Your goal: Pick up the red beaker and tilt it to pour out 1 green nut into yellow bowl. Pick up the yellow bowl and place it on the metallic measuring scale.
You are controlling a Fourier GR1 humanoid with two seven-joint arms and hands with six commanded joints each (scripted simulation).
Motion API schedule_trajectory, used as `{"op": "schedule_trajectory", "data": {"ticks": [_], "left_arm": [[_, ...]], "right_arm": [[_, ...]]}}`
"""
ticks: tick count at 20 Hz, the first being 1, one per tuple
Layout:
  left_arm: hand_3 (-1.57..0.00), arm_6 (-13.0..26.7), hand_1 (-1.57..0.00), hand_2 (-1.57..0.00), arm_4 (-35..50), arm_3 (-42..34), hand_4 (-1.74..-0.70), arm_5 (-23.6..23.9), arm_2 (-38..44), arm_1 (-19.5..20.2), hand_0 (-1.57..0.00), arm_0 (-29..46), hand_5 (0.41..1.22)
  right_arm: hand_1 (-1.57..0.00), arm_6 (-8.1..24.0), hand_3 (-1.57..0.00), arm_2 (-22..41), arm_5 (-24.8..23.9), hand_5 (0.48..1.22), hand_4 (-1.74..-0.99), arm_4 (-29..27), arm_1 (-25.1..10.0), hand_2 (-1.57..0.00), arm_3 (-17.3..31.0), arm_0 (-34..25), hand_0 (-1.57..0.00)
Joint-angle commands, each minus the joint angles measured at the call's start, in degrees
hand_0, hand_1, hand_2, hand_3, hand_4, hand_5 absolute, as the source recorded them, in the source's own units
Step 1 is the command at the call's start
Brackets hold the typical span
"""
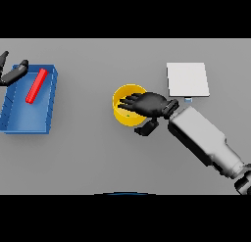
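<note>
Status: the pour looks done. The red beaker (37,85) lies on its side in the blue tray (19,122) at far left, well apart from everything else, and I can see a small green speck — I take it for the green nut (128,115) — inside the yellow bowl (121,111). So the first half reads as finished; what's left is the bowl lift and the move to the scale.

My right hand (147,104) is over the yellow bowl, reaching in from the right. Its fingers are stretched out leftward across the bowl's opening and cover the right half of it; the thumb hangs below, just outside the bowl's lower right rim. Fingers are straight, not curled round the rim, so I judge no grip yet. From this top-down angle I can't tell whether the hand touches the rim or hovers above it.

The bowl sits on the grey worktop (88,157) near the middle, apparently not lifted. The metallic measuring scale (188,79) is up and to the right of it, near but not touching, with my forearm passing just below it.

My left hand (13,72) shows at the far left edge, at the top corner of the tray, idle; whether its fingers are apart or together I can't tell.

Next call — close on the rim, lift, and carry right and back onto the scale.
</note>
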Motion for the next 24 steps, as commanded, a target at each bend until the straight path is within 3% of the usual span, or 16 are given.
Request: {"op": "schedule_trajectory", "data": {"ticks": [1,4,7,8,9,10,11,13,14,19,24], "left_arm": [[0.0,0.4,0.0,0.0,-0.2,0.6,-0.8,0.1,-0.3,-0.5,0.0,-0.6,0.703],[0.0,0.2,0.0,0.0,-0.8,0.5,-0.79,-0.2,-0.4,0.4,0.0,-0.2,0.711],[0.0,-0.2,0.0,0.0,-0.8,0.6,-0.79,0.0,-0.5,0.1,0.0,-0.8,0.712],[0.0,-0.7,0.0,0.0,-0.6,0.0,-0.79,0.0,-0.3,0.4,0.0,0.2,0.711],[0.0,-0.9,0.0,0.0,-0.9,0.8,-0.79,-0.1,-0.5,0.3,0.0,-0.2,0.71],[0.0,-0.9,0.0,0.0,-0.7,1.0,-0.79,-0.4,-0.4,0.3,0.0,-0.5,0.71],[0.0,-1.3,0.0,0.0,-0.5,1.0,-0.79,-0.4,-0.2,0.4,0.0,-0.3,0.71],[0.0,-1.4,0.0,0.0,-0.7,1.4,-0.79,-0.5,-0.4,0.2,0.0,-0.6,0.707],[0.0,-1.1,0.0,0.0,-0.8,1.3,-0.79,-0.2,-0.4,0.1,0.0,-0.5,0.709],[0.0,-1.1,0.0,0.0,-0.6,0.6,-0.78,-0.6,-0.4,0.4,0.0,-0.3,0.712],[0.0,-0.8,0.0,0.0,-0.5,0.7,-0.77,-0.9,-0.2,1.0,0.0,-0.5,0.706]], "right_arm": [[0.0,-0.1,0.0,-0.3,0.8,0.676,-1.184,-0.3,0.0,0.0,0.6,-1.1,0.0],[0.0,0.3,-0.02,0.3,0.6,0.708,-1.195,0.1,1.3,0.0,3.4,-1.7,0.0],[-0.06,1.0,-0.13,0.7,1.0,0.809,-1.261,0.3,1.7,-0.09,3.2,-1.4,-0.05],[-0.18,0.1,-0.21,0.7,1.1,0.891,-1.309,0.2,1.3,-0.19,2.9,-1.1,-0.19],[-0.41,-0.1,-0.32,0.8,1.0,0.957,-1.363,0.1,1.8,-0.35,2.6,-1.3,-0.45],[-0.64,-0.2,-0.57,0.8,0.7,1.01,-1.435,0.2,1.8,-0.59,2.7,-1.3,-0.68],[-0.83,-1.7,-0.68,0.6,0.9,1.052,-1.492,-0.3,1.5,-0.79,2.9,-1.5,-0.86],[-1.09,-2.9,-0.88,1.0,0.7,1.113,-1.578,0.0,1.4,-1.07,3.4,-2.0,-1.11],[-1.19,-2.9,-0.97,1.0,1.2,1.135,-1.611,-0.2,1.3,-1.13,3.5,-2.1,-1.21],[-1.45,-1.0,-1.17,0.3,3.4,1.193,-1.698,-1.4,0.7,-1.33,3.1,-2.5,-1.45],[-1.53,0.2,-1.17,-1.1,5.1,1.212,-1.727,-3.0,-1.5,-1.44,-1.4,-2.5,-1.53]]}}
